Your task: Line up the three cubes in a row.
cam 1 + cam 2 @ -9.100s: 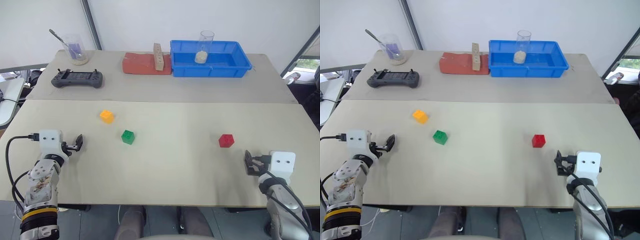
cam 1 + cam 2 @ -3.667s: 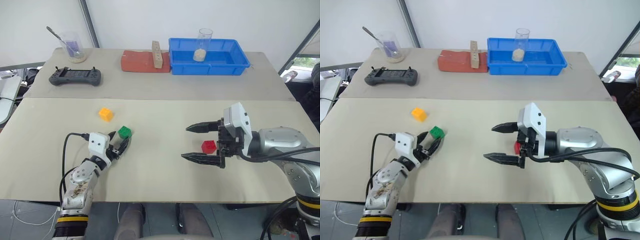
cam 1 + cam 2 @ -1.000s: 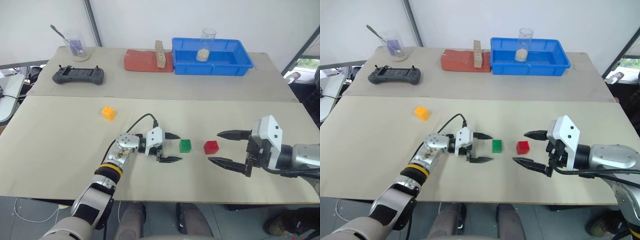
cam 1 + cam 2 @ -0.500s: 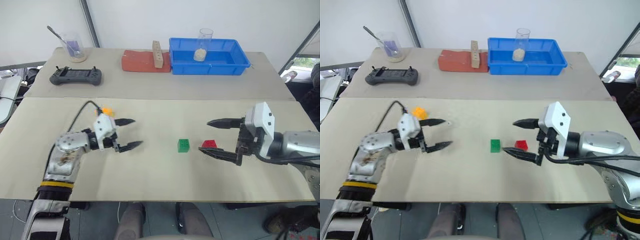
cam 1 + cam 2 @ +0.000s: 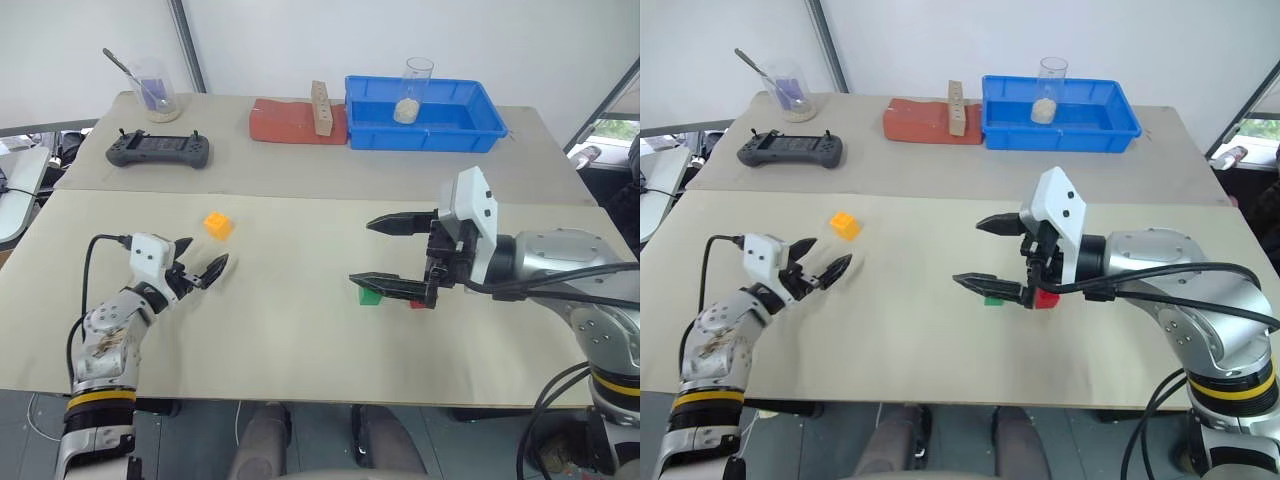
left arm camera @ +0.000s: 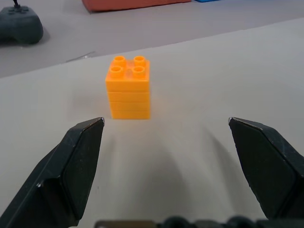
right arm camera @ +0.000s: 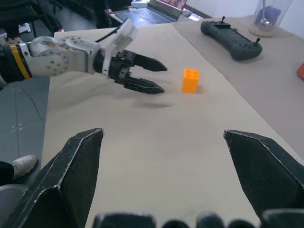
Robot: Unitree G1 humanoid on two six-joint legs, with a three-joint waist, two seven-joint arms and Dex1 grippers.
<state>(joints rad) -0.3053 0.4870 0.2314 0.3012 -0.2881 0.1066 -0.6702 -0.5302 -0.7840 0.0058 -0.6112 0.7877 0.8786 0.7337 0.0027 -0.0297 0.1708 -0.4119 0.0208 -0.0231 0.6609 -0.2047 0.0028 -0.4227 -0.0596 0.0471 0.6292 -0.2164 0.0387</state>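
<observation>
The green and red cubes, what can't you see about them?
- Green cube: in the eye views the right gripper hangs over it, so just an edge peeks out.
- Red cube: mostly covered the same way.
- Whether the two cubes touch: they do not.

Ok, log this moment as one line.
left gripper: open, facing orange cube | right gripper: open, above green cube and red cube | orange cube apart

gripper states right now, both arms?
Left gripper: open, empty, facing the orange-yellow cube.
Right gripper: open, holding nothing, above the green cube and red cube.
</observation>
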